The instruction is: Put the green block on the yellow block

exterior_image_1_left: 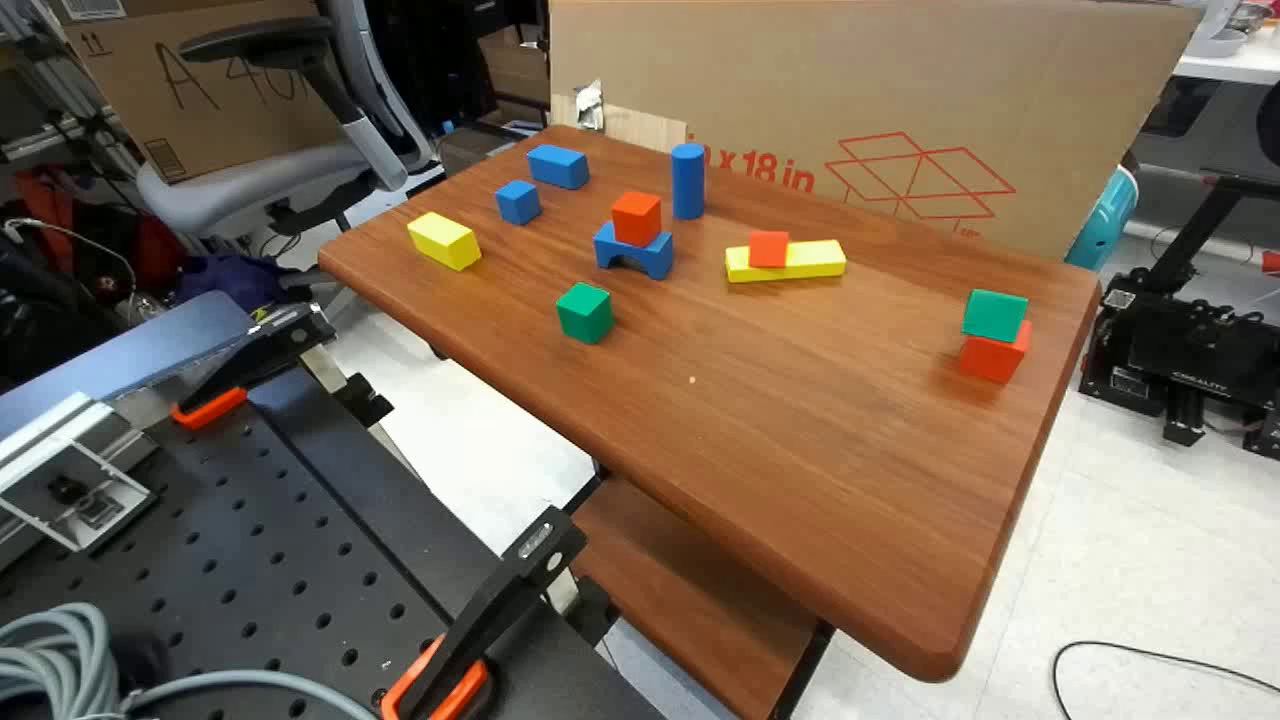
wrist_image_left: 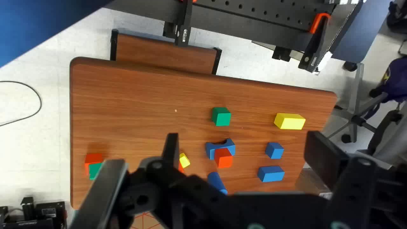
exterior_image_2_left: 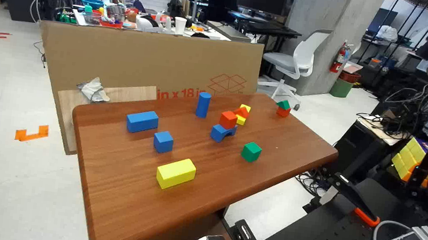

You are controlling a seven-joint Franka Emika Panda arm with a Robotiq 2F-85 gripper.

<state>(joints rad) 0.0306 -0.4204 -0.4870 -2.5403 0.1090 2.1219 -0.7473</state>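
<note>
Wrist view | your pincer [wrist_image_left: 243,141] spread, holding nothing | green block [wrist_image_left: 221,116] centre of frame; yellow block [wrist_image_left: 290,121] right of centre | off-line descent could clip nearby blue arch [wrist_image_left: 210,150], toppling its red cube [wrist_image_left: 223,158]

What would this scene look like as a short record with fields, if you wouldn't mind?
to move: green block, resting on the table
target: yellow block, on the table, apart from the green block
stacked: orange-red cube on blue bridge; green wedge on orange-red block
upright: blue cylinder
tool: open, holding nothing
status: green block not yet on yellow block
</note>
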